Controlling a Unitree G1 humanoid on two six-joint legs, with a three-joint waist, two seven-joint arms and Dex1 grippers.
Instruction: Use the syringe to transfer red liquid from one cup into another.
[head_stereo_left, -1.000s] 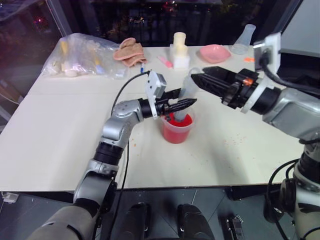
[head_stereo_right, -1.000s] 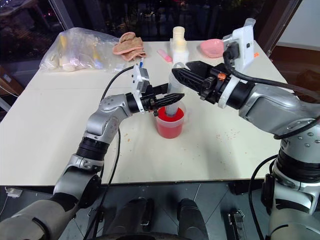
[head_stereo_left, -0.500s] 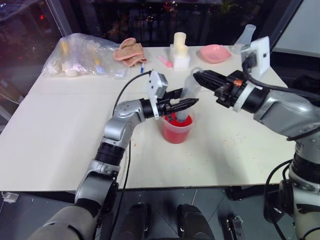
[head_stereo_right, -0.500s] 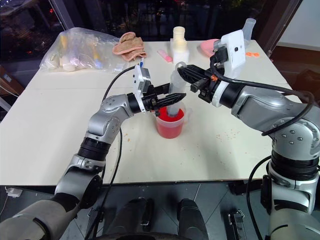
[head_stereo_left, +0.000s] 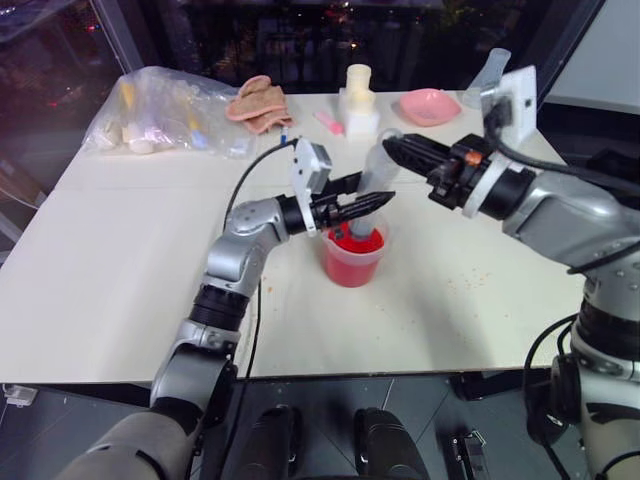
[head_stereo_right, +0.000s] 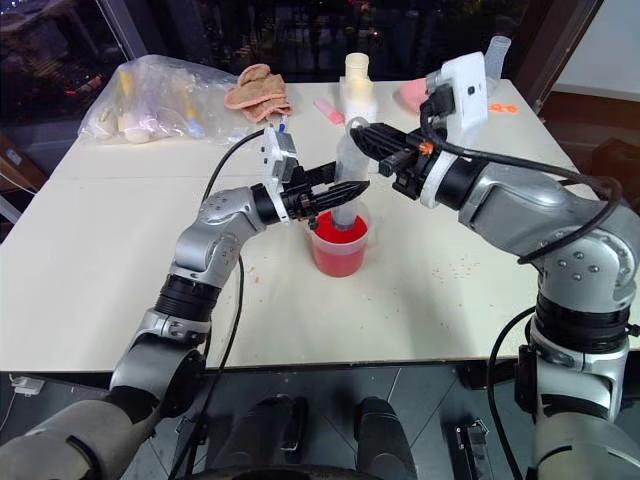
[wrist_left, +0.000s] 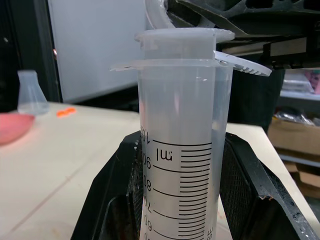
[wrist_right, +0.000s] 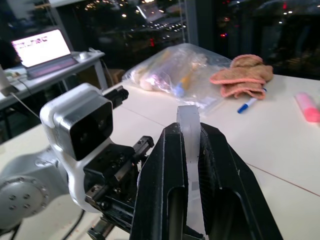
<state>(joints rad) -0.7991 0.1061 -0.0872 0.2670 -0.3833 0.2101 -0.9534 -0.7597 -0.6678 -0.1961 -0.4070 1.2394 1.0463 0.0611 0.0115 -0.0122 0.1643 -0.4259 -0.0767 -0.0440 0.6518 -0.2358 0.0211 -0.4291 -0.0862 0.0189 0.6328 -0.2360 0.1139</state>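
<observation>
A clear cup (head_stereo_left: 350, 268) of red liquid (head_stereo_left: 352, 243) stands mid-table. The syringe (head_stereo_left: 372, 185) leans upright in it, tip down in the liquid. My left gripper (head_stereo_left: 380, 201) is shut on the barrel (wrist_left: 180, 165) just above the cup's rim, one black finger (wrist_left: 115, 200) on each side. My right gripper (head_stereo_left: 391, 149) comes in from the right and is shut on the translucent plunger top (wrist_right: 189, 125) above the barrel. The plunger sits pushed in against the barrel's flange. The other cup is out of view.
Along the table's far edge lie a plastic bag (head_stereo_left: 170, 112) of items, a folded cloth (head_stereo_left: 258, 100), a blue-capped pen (head_stereo_left: 284, 135), a pink marker (head_stereo_left: 331, 123), a cream bottle (head_stereo_left: 359, 98), a pink dish (head_stereo_left: 428, 105) and a conical flask (head_stereo_left: 490, 75). The table (head_stereo_left: 120, 260) is bare in front.
My right gripper stood open beside the plunger top and has since shut on it. The left gripper and the syringe kept their place.
</observation>
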